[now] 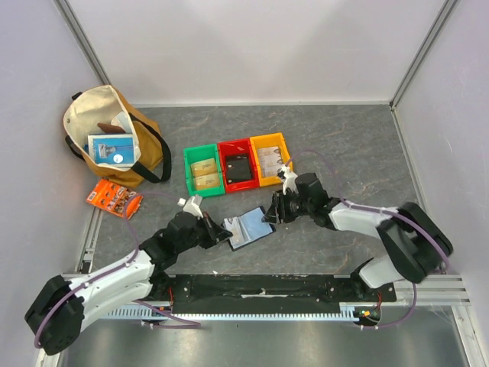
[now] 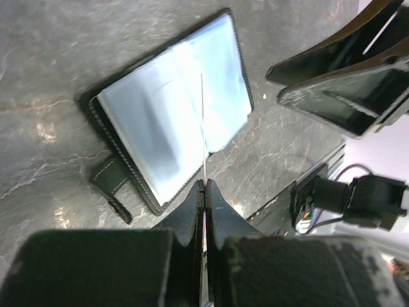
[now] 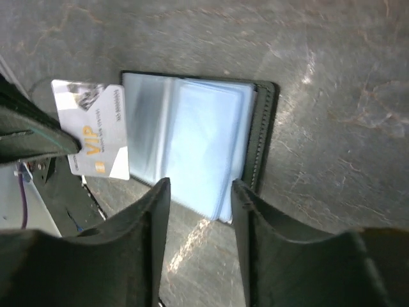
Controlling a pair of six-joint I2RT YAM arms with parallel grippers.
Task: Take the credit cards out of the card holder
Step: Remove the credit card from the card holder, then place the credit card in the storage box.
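The card holder (image 1: 252, 227) lies open on the grey table between both grippers, its shiny grey-blue panels facing up. It also shows in the left wrist view (image 2: 169, 125) and the right wrist view (image 3: 192, 144). My left gripper (image 1: 225, 228) is shut on a silver credit card marked VIP (image 3: 99, 131), held at the holder's left edge. In the left wrist view that card shows edge-on as a thin line (image 2: 203, 128) rising from the shut gripper (image 2: 205, 185). My right gripper (image 3: 199, 188) is open and empty, its jaws just above the holder's right half (image 1: 273, 215).
Green (image 1: 189, 170), red (image 1: 222, 162) and yellow (image 1: 284, 145) bins stand behind the holder. The green and yellow ones hold cards, the red one a flat black item (image 1: 240, 168). A tan bag (image 1: 84, 107) and an orange packet (image 1: 113, 197) are at far left.
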